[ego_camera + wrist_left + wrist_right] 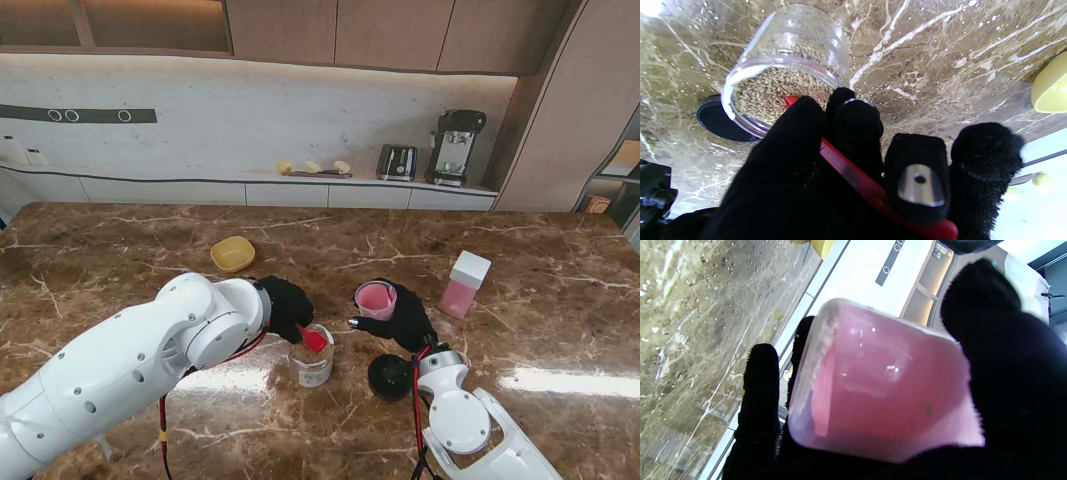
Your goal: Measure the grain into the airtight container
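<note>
Near the middle of the brown marble table [120, 240], the left hand [285, 308] grips a red scoop [314, 338] by its handle, the bowl end dipped at the mouth of a clear jar [312, 362] of grain. In the left wrist view the fingers [853, 133] pinch the red handle [853, 173] and its tip meets the grain [773, 93] inside the jar [786, 63]. Just to the right, the right hand [405, 320] is wrapped around a pink container [376, 298], lifted off the table with its open mouth showing; the right wrist view shows the translucent pink wall [880, 386] held between thumb and fingers [761, 380]. A round black lid [389, 376] lies on the table nearer to me than that hand, beside the jar; it also shows behind the jar in the left wrist view [715, 121].

Farther out, a small yellow bowl [232, 253] sits to the left and farther from me, and a pink box with a white top [465, 284] stands upright to the right. The tabletop is glossy, veined in white, with bright reflections near me. Beyond it runs a pale counter [250, 185] against a light stone wall, carrying a toaster [397, 162], a black coffee machine [455, 146] and some small yellow items [313, 167] too small to identify. Wooden cabinets [380, 30] hang above.
</note>
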Controlling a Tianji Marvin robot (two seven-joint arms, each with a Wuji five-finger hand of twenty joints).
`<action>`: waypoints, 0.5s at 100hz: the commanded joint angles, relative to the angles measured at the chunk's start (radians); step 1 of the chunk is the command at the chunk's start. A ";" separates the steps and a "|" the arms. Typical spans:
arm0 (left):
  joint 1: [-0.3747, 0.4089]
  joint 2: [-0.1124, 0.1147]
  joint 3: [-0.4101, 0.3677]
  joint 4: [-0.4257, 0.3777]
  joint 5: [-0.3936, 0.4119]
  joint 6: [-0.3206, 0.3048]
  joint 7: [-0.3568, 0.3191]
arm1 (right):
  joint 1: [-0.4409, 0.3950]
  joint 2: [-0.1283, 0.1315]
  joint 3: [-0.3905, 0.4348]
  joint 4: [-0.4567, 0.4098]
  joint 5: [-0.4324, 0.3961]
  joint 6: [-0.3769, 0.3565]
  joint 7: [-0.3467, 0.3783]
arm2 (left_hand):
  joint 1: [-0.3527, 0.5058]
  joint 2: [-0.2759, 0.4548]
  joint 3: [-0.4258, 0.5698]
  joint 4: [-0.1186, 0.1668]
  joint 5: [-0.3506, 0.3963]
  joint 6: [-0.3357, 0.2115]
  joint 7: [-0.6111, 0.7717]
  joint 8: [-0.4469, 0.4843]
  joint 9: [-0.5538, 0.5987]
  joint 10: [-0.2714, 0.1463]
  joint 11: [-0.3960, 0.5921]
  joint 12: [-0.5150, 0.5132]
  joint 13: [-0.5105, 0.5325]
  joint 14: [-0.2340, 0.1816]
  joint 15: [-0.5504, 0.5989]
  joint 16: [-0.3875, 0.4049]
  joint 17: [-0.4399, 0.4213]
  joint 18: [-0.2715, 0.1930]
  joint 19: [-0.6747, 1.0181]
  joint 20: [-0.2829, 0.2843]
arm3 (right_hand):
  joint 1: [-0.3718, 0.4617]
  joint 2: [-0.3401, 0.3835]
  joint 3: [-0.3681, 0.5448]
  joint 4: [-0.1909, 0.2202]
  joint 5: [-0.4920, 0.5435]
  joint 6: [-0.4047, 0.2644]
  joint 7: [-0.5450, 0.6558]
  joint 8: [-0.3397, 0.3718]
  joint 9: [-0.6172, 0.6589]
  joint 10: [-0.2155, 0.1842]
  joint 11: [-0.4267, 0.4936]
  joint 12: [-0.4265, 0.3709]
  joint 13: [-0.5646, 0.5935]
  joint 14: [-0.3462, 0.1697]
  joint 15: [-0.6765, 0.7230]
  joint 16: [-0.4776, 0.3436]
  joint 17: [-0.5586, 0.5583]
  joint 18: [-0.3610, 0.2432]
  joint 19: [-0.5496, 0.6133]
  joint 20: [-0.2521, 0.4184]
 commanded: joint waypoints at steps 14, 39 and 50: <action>-0.021 -0.003 0.026 0.019 -0.016 -0.007 -0.002 | -0.007 -0.003 0.001 0.003 0.007 0.001 0.014 | -0.028 -0.018 0.026 -0.020 0.013 -0.018 -0.001 -0.009 0.080 -0.013 0.020 -0.004 0.030 0.007 0.108 -0.007 0.030 0.006 0.084 -0.012 | 0.073 0.203 0.185 -0.007 0.092 -0.174 0.048 0.005 -0.011 -0.034 -0.004 -0.012 -0.025 -0.031 0.000 -0.008 -0.006 -0.003 -0.019 0.020; -0.018 0.002 0.029 0.027 -0.020 -0.024 -0.009 | -0.007 -0.003 0.000 0.004 0.009 0.001 0.017 | -0.032 -0.012 0.008 -0.018 0.001 -0.071 0.012 0.035 0.076 -0.025 0.011 0.006 0.030 -0.001 0.100 -0.008 0.022 -0.009 0.082 -0.010 | 0.071 0.205 0.185 -0.007 0.092 -0.173 0.048 0.006 -0.012 -0.035 -0.004 -0.013 -0.025 -0.031 0.000 -0.008 -0.005 -0.003 -0.019 0.021; 0.001 0.004 0.003 0.016 0.007 -0.038 -0.023 | -0.006 -0.003 -0.001 0.004 0.009 0.002 0.018 | -0.028 -0.011 0.001 -0.017 0.000 -0.069 0.005 0.045 0.076 -0.026 0.006 0.012 0.030 -0.012 0.095 -0.009 0.020 -0.012 0.081 -0.009 | 0.070 0.206 0.186 -0.007 0.092 -0.171 0.048 0.005 -0.012 -0.035 -0.004 -0.014 -0.025 -0.032 0.000 -0.008 -0.006 -0.002 -0.019 0.021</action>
